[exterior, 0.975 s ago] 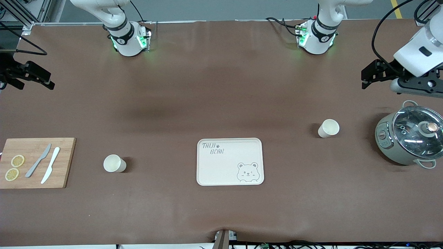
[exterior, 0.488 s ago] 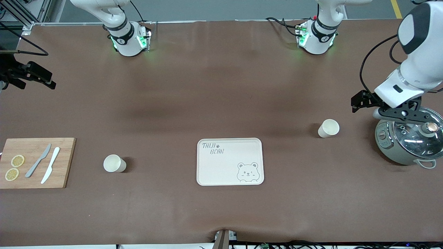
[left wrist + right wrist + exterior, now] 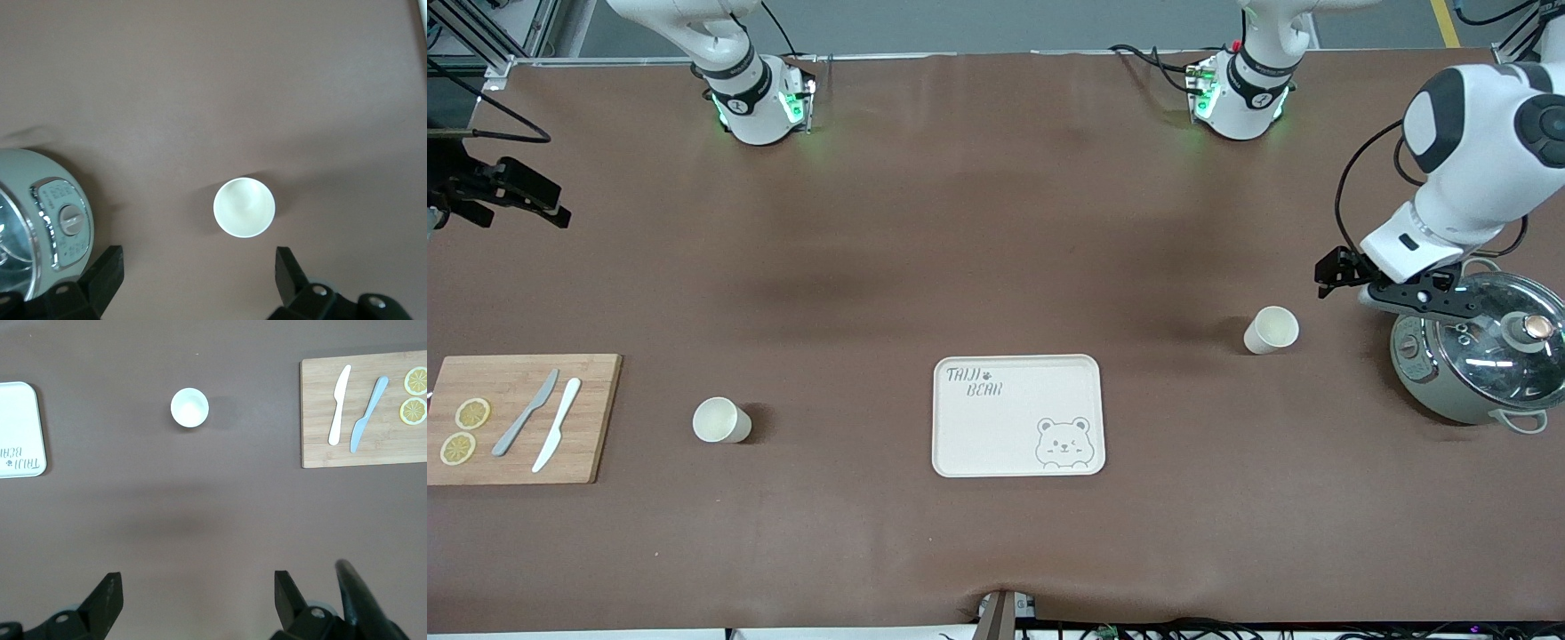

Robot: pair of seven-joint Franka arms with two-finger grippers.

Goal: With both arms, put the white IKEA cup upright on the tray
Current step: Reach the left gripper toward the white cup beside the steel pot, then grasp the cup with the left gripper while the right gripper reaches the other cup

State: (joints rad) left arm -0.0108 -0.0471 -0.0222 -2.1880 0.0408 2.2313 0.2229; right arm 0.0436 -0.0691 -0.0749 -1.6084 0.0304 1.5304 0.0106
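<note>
Two white cups stand upright on the brown table. One cup (image 3: 1271,329) is toward the left arm's end; it also shows in the left wrist view (image 3: 244,207). The other cup (image 3: 721,420) is toward the right arm's end, and shows in the right wrist view (image 3: 189,407). The cream bear tray (image 3: 1005,427) lies bare between them. My left gripper (image 3: 1332,272) is open and empty in the air, over the table between the first cup and a cooker; in its wrist view (image 3: 198,267) the cup lies just past its fingertips. My right gripper (image 3: 538,200) waits open and empty, high at the table's right-arm end (image 3: 198,590).
A grey-green electric cooker (image 3: 1476,356) with a glass lid stands beside the left gripper, also in the left wrist view (image 3: 40,227). A wooden cutting board (image 3: 520,418) with two knives and lemon slices lies at the right arm's end, also in the right wrist view (image 3: 363,413).
My left arm has swung down and toward the front camera, bringing its gripper close to the cup beside the cooker. The right arm has hardly moved.
</note>
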